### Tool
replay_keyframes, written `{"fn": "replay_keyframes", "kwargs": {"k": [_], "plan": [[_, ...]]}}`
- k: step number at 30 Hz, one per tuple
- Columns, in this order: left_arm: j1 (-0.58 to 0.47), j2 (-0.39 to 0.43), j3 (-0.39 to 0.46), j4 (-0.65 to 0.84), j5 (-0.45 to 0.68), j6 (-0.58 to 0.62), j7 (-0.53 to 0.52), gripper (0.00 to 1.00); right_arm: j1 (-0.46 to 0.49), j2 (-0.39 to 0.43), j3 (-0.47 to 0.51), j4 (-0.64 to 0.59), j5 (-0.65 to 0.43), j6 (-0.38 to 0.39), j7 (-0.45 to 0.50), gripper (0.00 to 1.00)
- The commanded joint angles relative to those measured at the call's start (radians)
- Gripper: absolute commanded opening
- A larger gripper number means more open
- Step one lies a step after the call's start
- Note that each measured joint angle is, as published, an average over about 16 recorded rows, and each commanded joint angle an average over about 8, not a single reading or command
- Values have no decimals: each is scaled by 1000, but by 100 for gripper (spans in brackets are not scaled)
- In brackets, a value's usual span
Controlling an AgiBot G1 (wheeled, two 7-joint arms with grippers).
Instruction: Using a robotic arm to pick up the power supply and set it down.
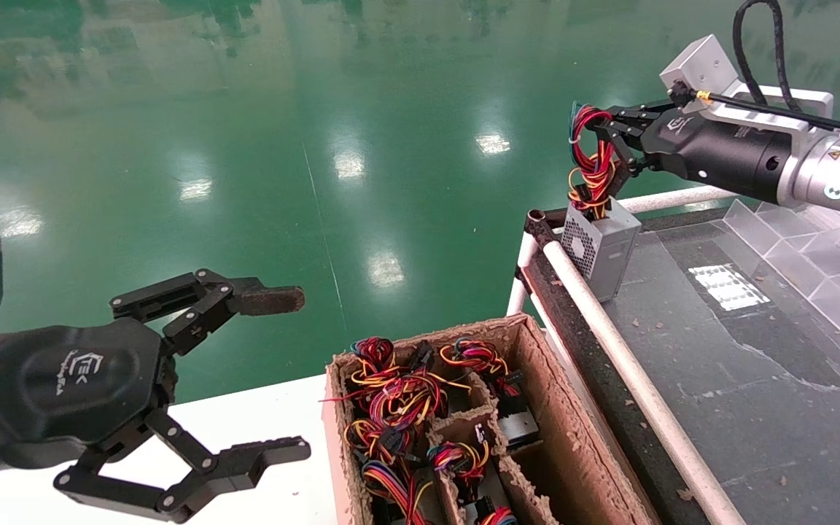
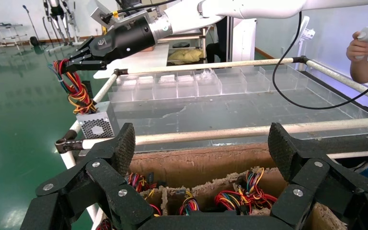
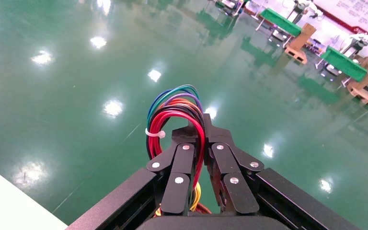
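Note:
The power supply is a small silver box with a honeycomb grille, upright at the far-left corner of the dark platform. I cannot tell whether its base touches the surface. Its tied bundle of red, yellow and blue wires rises from the top. My right gripper, the robotic arm at work, is shut on that bundle, and the wrist view shows the red wires pinched between its fingers. My left gripper hangs open and empty at the lower left, beside the cardboard tray.
The brown divided tray holds several more supplies with wire bundles. A white pipe rail edges the platform, and clear plastic dividers stand along its far right. A white table lies under the left gripper. A person's hand holds a controller.

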Motion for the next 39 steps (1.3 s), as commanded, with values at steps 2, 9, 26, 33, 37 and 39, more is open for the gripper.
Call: {"fn": "replay_keyframes", "kwargs": {"k": [2, 9, 26, 33, 37, 39], "plan": [[0, 0, 0, 0, 0, 0, 0, 100, 5, -2, -4, -13, -5, -3, -2, 100], [0, 0, 0, 0, 0, 0, 0, 100, 16, 0, -5, -29, -7, -2, -9, 100], [0, 0, 0, 0, 0, 0, 0, 100, 51, 41, -15, -59, -22, -24, 4, 100], [0, 0, 0, 0, 0, 0, 0, 100, 58, 74, 36, -43, 51, -28, -17, 100], [0, 0, 0, 0, 0, 0, 0, 100, 44, 89, 63, -23, 95, -40, -19, 100], [0, 0, 0, 0, 0, 0, 0, 100, 29, 98, 70, 0, 114, -50, -9, 100]]}}
